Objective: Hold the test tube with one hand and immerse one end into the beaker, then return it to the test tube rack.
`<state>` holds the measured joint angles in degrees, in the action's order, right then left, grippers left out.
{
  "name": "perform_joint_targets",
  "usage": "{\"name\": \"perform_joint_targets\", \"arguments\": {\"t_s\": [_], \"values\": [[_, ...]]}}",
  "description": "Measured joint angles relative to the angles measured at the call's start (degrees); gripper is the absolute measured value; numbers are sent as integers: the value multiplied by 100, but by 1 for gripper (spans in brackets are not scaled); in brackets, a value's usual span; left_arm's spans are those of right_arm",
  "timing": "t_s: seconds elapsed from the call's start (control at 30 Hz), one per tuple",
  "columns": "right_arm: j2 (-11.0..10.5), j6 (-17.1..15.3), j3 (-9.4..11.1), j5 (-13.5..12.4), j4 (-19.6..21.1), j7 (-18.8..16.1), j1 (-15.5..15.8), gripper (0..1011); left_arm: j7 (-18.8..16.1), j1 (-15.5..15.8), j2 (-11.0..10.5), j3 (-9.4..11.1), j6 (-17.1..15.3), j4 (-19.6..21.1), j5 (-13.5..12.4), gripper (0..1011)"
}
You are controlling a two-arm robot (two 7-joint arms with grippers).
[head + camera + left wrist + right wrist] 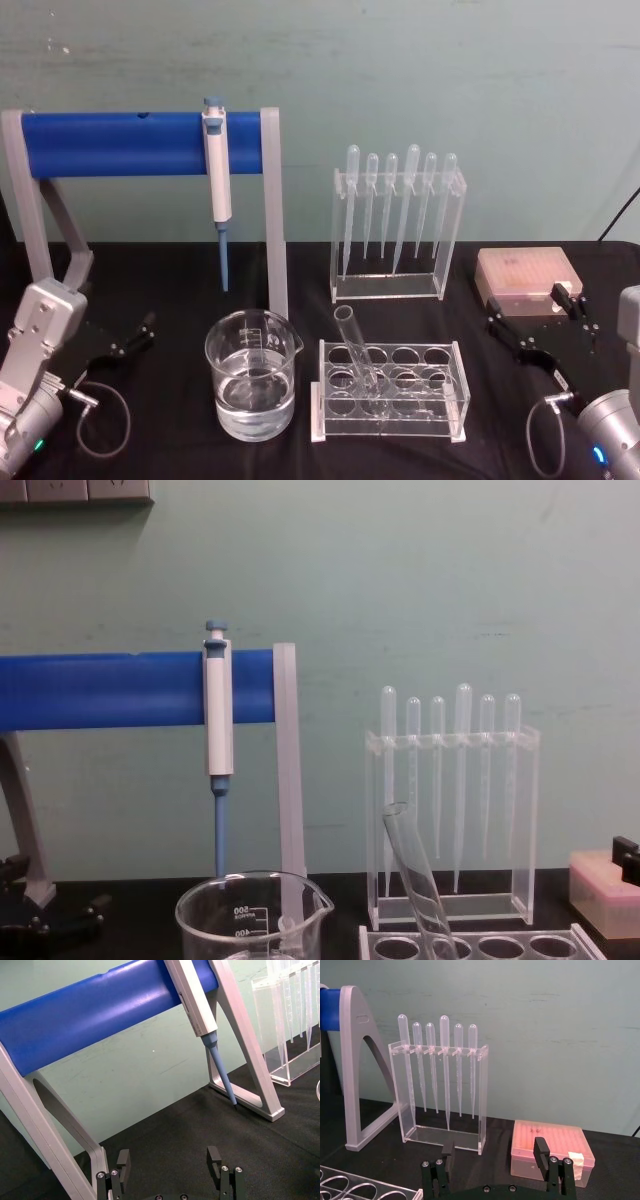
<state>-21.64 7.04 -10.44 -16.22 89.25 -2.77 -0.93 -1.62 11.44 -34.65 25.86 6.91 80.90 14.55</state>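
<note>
Head view, nearest row: the left gripper (140, 333) rests low at the left edge of the black table (160, 440), and the right gripper (540, 330) rests low at the right edge. Both have their fingers spread wide with nothing between them (the wrist views confirm the open gap on each).

Between the two arms, the beaker (253, 387) stands upright on the table, partly filled with clear liquid. Just to its right sits the clear tube rack (392, 392). The test tube (360, 362) stands in a hole on the rack's left side, tilted so its open rim leans toward the beaker. Tube and beaker are near each other but apart. Neither gripper touches the tube.

Behind the right gripper lies a pink tip box (527, 280).

Farther back, a clear stand (397, 235) holds six thin pipettes (391, 205) hanging tip down. To its left, a grey frame (275, 220) carries a blue bar (130, 143), and a white pipettor (217, 185) hangs from that bar (blue tip pointing down, behind the beaker).
</note>
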Motion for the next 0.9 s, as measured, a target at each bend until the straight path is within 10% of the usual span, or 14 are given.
{"name": "perform_joint_targets", "arguments": {"t_s": [0.9], "values": [[-10, -24, -2, 10, 9, 22, 0, 1003, 0, 0, 0, 0, 0, 0, 0, 1000]]}}
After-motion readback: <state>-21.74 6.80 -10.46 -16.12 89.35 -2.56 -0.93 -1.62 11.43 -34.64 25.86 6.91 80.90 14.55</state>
